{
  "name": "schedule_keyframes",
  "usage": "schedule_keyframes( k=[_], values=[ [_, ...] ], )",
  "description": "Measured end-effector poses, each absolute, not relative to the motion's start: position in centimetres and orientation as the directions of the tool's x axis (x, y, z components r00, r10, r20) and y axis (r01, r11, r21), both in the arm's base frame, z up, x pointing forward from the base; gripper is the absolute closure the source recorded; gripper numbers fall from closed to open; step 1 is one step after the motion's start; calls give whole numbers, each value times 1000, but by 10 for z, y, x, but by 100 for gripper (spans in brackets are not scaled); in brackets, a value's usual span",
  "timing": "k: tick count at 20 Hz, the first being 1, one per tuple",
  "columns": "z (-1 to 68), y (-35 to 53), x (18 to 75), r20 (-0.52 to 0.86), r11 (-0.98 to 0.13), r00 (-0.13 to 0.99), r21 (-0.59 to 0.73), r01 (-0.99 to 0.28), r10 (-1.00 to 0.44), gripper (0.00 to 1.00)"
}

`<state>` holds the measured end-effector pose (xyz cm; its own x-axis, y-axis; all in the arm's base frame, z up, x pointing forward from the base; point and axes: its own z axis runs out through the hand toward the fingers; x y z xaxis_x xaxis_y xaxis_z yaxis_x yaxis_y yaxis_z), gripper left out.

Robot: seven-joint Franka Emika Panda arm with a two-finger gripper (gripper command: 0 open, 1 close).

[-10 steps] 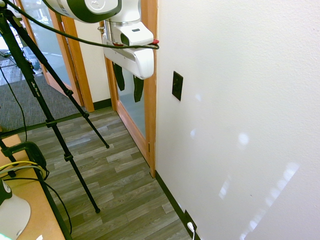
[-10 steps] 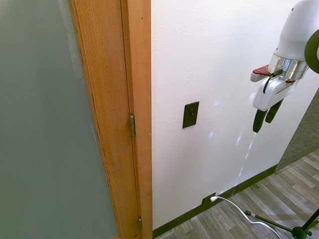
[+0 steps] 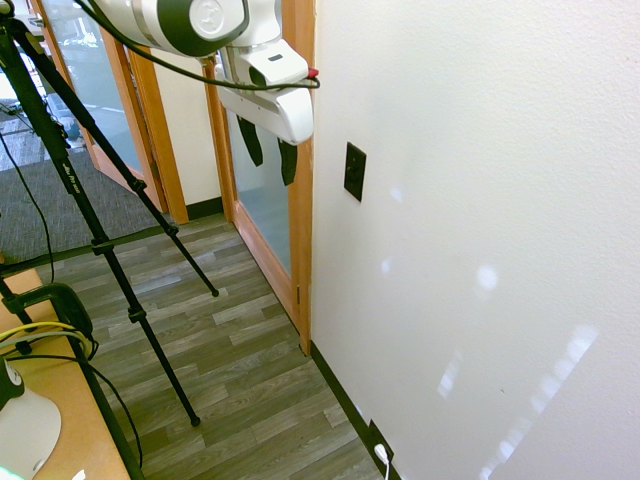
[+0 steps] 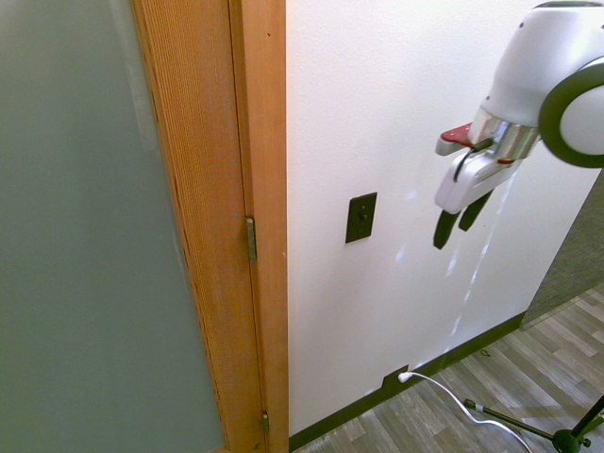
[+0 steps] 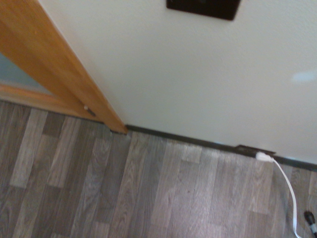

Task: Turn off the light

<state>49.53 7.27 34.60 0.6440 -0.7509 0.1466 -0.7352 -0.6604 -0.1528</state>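
The light switch (image 3: 354, 171) is a small black upright plate on the white wall (image 3: 480, 200), just beside the wooden door frame (image 3: 300, 230) and at about mid-height of it. In the second exterior view the same switch (image 4: 360, 218) sits between that frame (image 4: 260, 226) and the end effector (image 4: 455, 228).

The end effector (image 3: 270, 152) hangs in the air near the switch, at roughly the plate's height, and apart from both it and the wall. Its two dark fingers (image 4: 442, 229) point down towards the floor (image 3: 230, 370) with a wide gap between them, so it is fully open and it holds nothing.

Low on the wall, well below the switch, a black outlet plate (image 4: 392, 381) sits at the dark baseboard with a white plug (image 4: 406, 377) in it. A white cord (image 4: 462, 404) trails from the plug over the grey wood-look floor.

In the wrist view the lower edge of the switch (image 5: 203, 7) shows as a dark, blurred rectangle, with the outlet plate (image 5: 253, 150) and plug (image 5: 262, 157) further along the wall from it. Frosted glass (image 4: 85, 236) fills the door beside the frame.
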Motion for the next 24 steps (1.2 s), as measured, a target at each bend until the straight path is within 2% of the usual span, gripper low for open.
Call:
schedule_keyframes(
  k=[4, 10, 11, 18, 24],
  values=[
    [312, 70, 530, 202, -567, 531, -241, -787, -823, 0],
    [320, 80, 566, 278, -501, 425, -335, -798, -862, 0],
    [320, 82, 571, 281, -496, 417, -338, -800, -864, 100],
    [309, 74, 589, 314, -456, 355, -363, -812, -881, 100],
    [310, 80, 589, 320, -463, 356, -376, -803, -878, 100]
  ],
)
